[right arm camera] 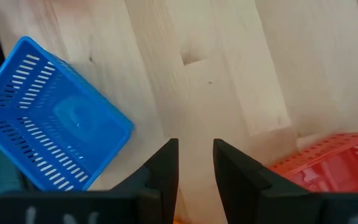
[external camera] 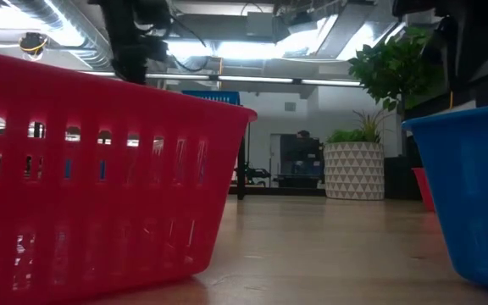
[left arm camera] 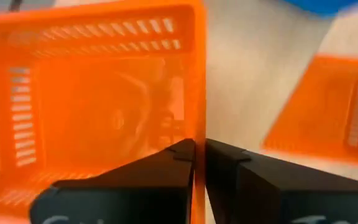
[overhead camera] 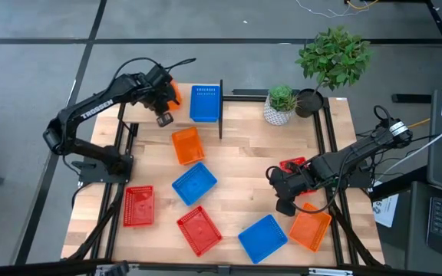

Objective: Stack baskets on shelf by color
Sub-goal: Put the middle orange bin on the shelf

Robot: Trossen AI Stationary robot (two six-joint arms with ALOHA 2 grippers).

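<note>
Left wrist view: left claw (left arm camera: 199, 152) clenched on orange basket (left arm camera: 104, 93) rim, beside blue basket (overhead camera: 204, 103) on shelf (overhead camera: 219, 109). Basket likely light, flexible, slippery; pinch rim. Right claw (right arm camera: 196, 155) released, above tabletop.

I count nine baskets around the table (overhead camera: 244, 192): three blue baskets (overhead camera: 194, 182), three orange baskets (overhead camera: 186, 144) and three red baskets (overhead camera: 138, 205). Two potted plants (overhead camera: 280, 103) stand at its far right corner.
</note>
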